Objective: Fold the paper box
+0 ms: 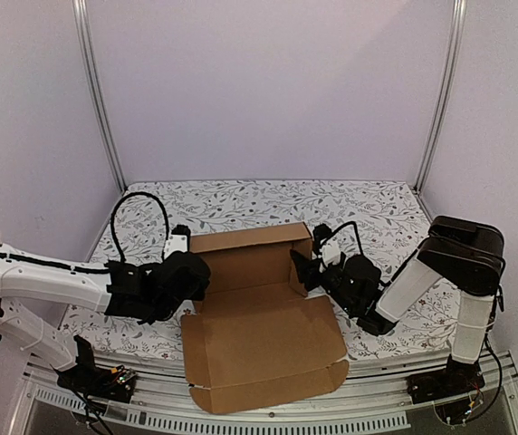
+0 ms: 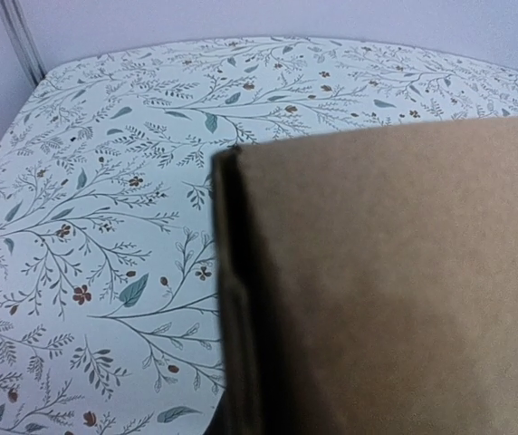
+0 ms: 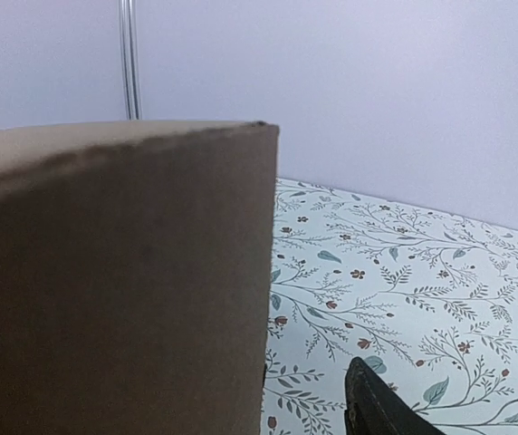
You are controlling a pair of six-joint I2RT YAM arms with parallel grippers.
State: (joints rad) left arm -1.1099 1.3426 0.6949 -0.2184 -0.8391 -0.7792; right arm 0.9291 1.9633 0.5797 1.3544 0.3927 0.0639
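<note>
The paper box (image 1: 259, 335) sits in the middle of the bench (image 1: 241, 204), which has a white cover with little leaves and flowers on it. The box is plain brown cardboard and it is only partly folded. Its back wall stands up. A big flat flap lies toward the near side and hangs over the edge of the bench. The left arm (image 1: 51, 276) reaches in from the left, and the left fingers (image 1: 196, 274) are at the left side of the box, near the corner where the back wall stands. The left wrist camera is about half filled by the brown cardboard (image 2: 395, 290), with a folded edge running down the middle and the flower cover (image 2: 105, 199) behind it. No fingers show in that view. The left fingers are pressed together, but I cannot tell if they are pinching the cardboard. The right arm (image 1: 422, 276) reaches in from the right, and the right fingers (image 1: 300, 269) are at the right side of the box. The right wrist camera shows a cardboard wall (image 3: 123, 290) very close on the left and one dark fingertip (image 3: 377, 408) low down beside it. The right fingers are spread, not pinching.
</note>
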